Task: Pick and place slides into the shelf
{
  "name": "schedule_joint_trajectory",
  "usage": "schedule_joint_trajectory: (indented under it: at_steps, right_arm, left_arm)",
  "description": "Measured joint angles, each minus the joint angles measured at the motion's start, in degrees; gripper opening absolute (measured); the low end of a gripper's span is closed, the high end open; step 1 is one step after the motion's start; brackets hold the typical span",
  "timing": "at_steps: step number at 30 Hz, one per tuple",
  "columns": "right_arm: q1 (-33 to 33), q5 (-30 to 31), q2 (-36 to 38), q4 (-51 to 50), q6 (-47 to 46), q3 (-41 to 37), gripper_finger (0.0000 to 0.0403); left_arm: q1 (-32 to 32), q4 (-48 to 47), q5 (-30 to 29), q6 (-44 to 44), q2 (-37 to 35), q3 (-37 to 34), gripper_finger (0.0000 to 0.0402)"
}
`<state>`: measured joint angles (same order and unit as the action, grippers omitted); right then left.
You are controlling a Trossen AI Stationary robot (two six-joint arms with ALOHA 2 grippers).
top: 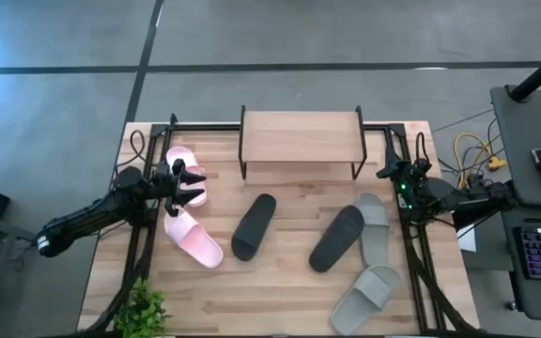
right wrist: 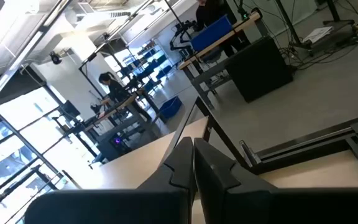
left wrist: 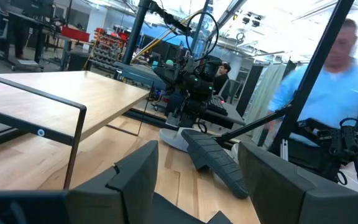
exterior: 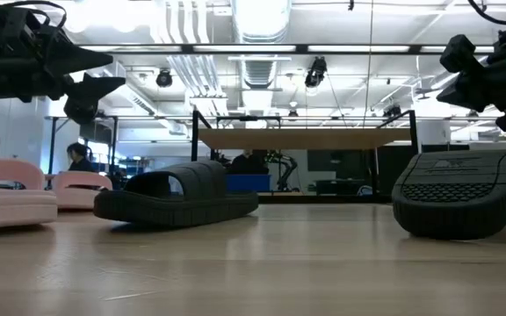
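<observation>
Small green plant at the table's front left corner, person in blue shirt beyond

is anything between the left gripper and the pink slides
Nothing visible. The open left gripper hangs over the two pink slides, beside the shelf; no object lies between them.

My left gripper running off low view's left edge; arm behind it unseen. My right gripper cropping at same view's right edge. Pink slide cutting off at left edge there. Shelf legs partly hiding behind black slide and second black slide. Person in blue blurring in left wrist view, partly hiding behind frame bar. Grey slide lying beside right frame rail in high view.
</observation>
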<state>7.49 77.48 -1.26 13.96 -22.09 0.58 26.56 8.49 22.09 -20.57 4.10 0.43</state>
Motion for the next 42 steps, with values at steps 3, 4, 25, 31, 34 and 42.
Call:
schedule_joint_trajectory:
  at_steps: [3, 4, 25, 31, 34, 42]
  right_arm:
    - [-0.02, 0.02, -0.01, 0.00, 0.01, 0.00, 0.0009]
    - [-0.01, 0.01, -0.02, -0.01, 0.00, 0.00, 0.0009]
    - [-0.02, 0.00, -0.02, 0.00, 0.00, 0.00, 0.0009]
    - [-0.02, -0.09, 0.00, 0.39, -0.29, 0.00, 0.0009]
    - [-0.02, -9.52, 0.00, 0.42, -1.82, 0.00, 0.0009]
    - [0.00, -67.16, -0.17, 5.43, -4.76, -0.02, 0.0009]
  left_arm:
    - [-0.02, 0.00, 0.02, 0.02, 0.02, 0.00, 0.0208]
    - [0.00, 0.00, 0.00, 0.00, 0.00, 0.00, 0.0208]
    - [0.01, 0.00, 0.02, 0.00, 0.01, 0.00, 0.0208]
    - [-0.02, 0.00, 0.01, 0.01, 0.02, 0.00, 0.0208]
    - [-0.02, 0.00, 0.02, 0.00, 0.00, 0.00, 0.0208]
    - [-0.02, 0.00, 0.02, 0.01, 0.00, 0.00, 0.0208]
